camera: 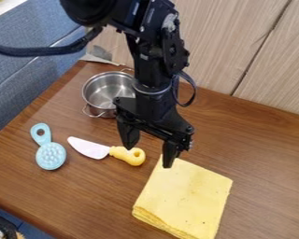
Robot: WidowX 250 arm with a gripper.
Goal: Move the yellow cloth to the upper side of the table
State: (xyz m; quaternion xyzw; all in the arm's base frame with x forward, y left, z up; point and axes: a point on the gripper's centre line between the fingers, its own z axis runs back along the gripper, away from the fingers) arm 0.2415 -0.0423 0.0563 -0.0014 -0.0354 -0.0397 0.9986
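Note:
The gripper point(149, 154) hangs over the middle of the table, pointing down, its two fingers spread apart with nothing held between them. The yellow cloth point(184, 198) lies folded in layers on the lower right part of the table. Its upper corner is right by the gripper's finger on the picture's right, which overlaps it in the view; whether they touch I cannot tell.
A metal pot point(101, 95) stands behind the arm at the upper left of the table point(258, 140). A toy knife point(89, 148) with a yellow handle lies left of the gripper, and a light blue brush point(51, 155) farther left. A wooden panel wall borders the far edge.

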